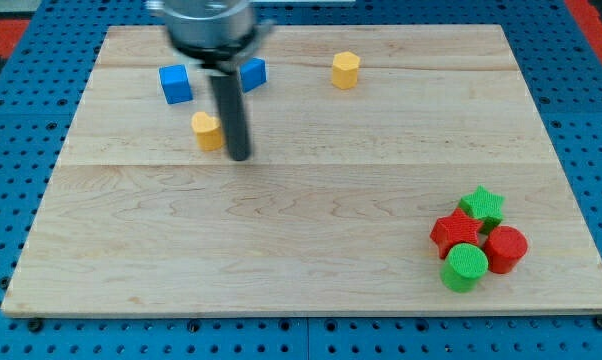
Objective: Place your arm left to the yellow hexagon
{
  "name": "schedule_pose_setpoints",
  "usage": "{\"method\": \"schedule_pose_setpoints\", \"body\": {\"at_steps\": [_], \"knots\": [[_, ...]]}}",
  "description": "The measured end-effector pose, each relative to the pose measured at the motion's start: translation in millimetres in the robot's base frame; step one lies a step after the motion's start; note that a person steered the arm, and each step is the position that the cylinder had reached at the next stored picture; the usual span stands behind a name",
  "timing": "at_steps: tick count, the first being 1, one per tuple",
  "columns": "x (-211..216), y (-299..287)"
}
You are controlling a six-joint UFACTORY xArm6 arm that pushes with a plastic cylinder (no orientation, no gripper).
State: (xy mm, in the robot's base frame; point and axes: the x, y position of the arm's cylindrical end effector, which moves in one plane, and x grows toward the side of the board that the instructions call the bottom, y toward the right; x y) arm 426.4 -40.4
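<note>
My tip (239, 156), a bare rod with nothing to open or close, rests just right of a yellow block (208, 130). The yellow hexagon (345, 70) sits near the counter's (281, 250) top, so I'm already on its left, though well apart.

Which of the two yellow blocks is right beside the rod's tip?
The yellow block just left of my tip, below the blue cubes. The yellow hexagon stands far off toward the view's top right.
</note>
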Motion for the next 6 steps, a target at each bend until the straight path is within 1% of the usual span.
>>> {"method": "schedule_pose_setpoints", "body": {"at_steps": [1, 3, 4, 5, 6], "knots": [[-49.0, 50.6], [-124.3, 39.4], [-147.4, 45.6], [-131.9, 64.3], [-110.4, 65.9]]}}
